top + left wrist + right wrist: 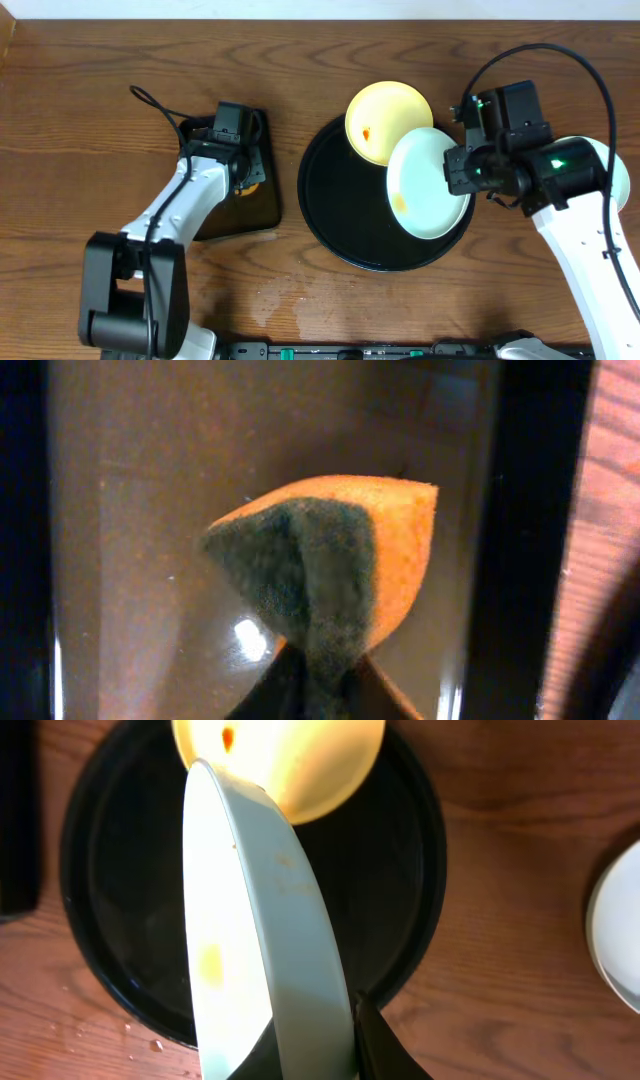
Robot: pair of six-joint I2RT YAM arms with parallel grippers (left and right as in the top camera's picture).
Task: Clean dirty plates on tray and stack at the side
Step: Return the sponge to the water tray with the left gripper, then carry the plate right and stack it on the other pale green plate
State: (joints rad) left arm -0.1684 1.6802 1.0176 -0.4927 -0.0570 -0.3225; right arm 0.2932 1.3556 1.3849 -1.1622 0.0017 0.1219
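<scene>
1. The mint plate (428, 183) hangs tilted over the 3 o'clock side of the round tray (340, 215). Its face turns toward 9 o'clock, and it has an orange smear near its 7 o'clock edge.
2. The right gripper (458, 165) is clamped on this plate's rim at about 2 o'clock. In the wrist view its fingers pinch the rim from both sides and the plate stands almost edge-on.
3. The yellow plate (388, 122) lies at the tray's 12 o'clock, lapping over the rim, with a small orange spot near its middle. The mint plate's upper edge overlaps it from the camera's angle. I cannot tell whether they touch.
4. Another pale plate (620, 935) sits on the table (100, 100) off the tray, at 3 o'clock in the right wrist view. It is probably the start of the stack.
5. At 9 o'clock from the round tray, well apart from the plates, the left gripper (320, 695) has closed on the sponge (345, 560). It squeezes the sponge into a fold above the small tray (275, 210).
6. The step looks like the end of a wipe, with the plate still held and the sponge being put back in the small tray.
7. The next move likely calls for carrying the held plate toward 3 o'clock and setting it down on the table off the round tray. The right grip must hold firm until then.
</scene>
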